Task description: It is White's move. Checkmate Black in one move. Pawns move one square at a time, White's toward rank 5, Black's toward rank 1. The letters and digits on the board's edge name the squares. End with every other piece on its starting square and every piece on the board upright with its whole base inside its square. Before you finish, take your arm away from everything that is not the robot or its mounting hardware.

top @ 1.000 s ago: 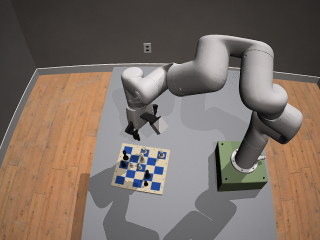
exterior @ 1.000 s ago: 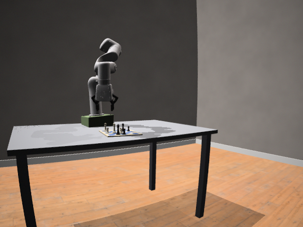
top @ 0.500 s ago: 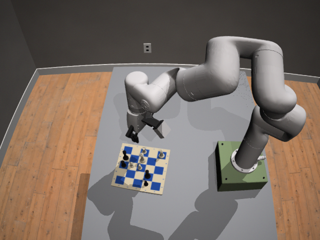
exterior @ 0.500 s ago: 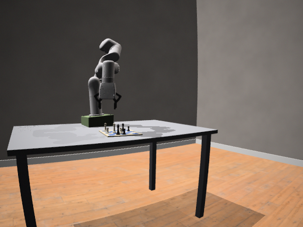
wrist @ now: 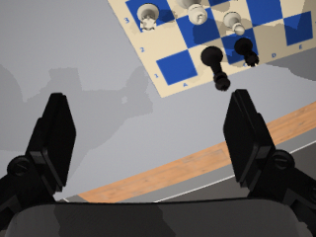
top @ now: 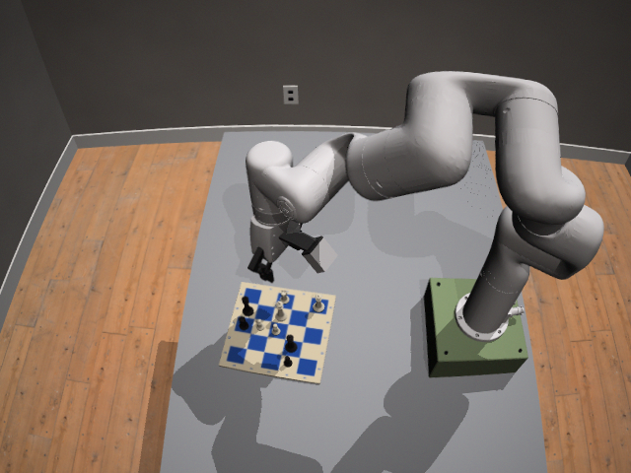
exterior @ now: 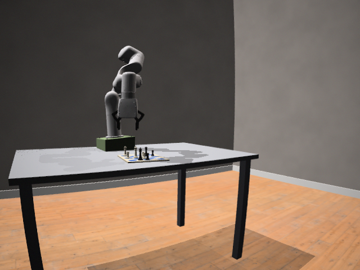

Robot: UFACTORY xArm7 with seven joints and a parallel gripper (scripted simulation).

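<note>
A small blue-and-cream chessboard [top: 308, 368] [exterior: 158, 158] [wrist: 177, 67] lies on the grey table [top: 367, 422] [exterior: 72, 167]. All its pieces stand upright. White pieces stand toward the far side, among them one [top: 283, 297] on the far row, one [top: 318, 304] at the far right, and a tall one [top: 279, 310] [wrist: 193, 2]. Black pieces stand at the left [top: 246, 307] [wrist: 216, 66] and near the front [top: 290, 344]. My gripper [top: 262, 268] [exterior: 127, 125] [wrist: 149, 111] is open and empty. It hangs well above the table, just beyond the board's far left corner, and is not over any piece.
The arm's green base block [top: 476, 351] [exterior: 115, 143] stands on the table to the right of the board. The arm arches high over the table's far side. The table's edge and the wooden floor show below the gripper in the wrist view.
</note>
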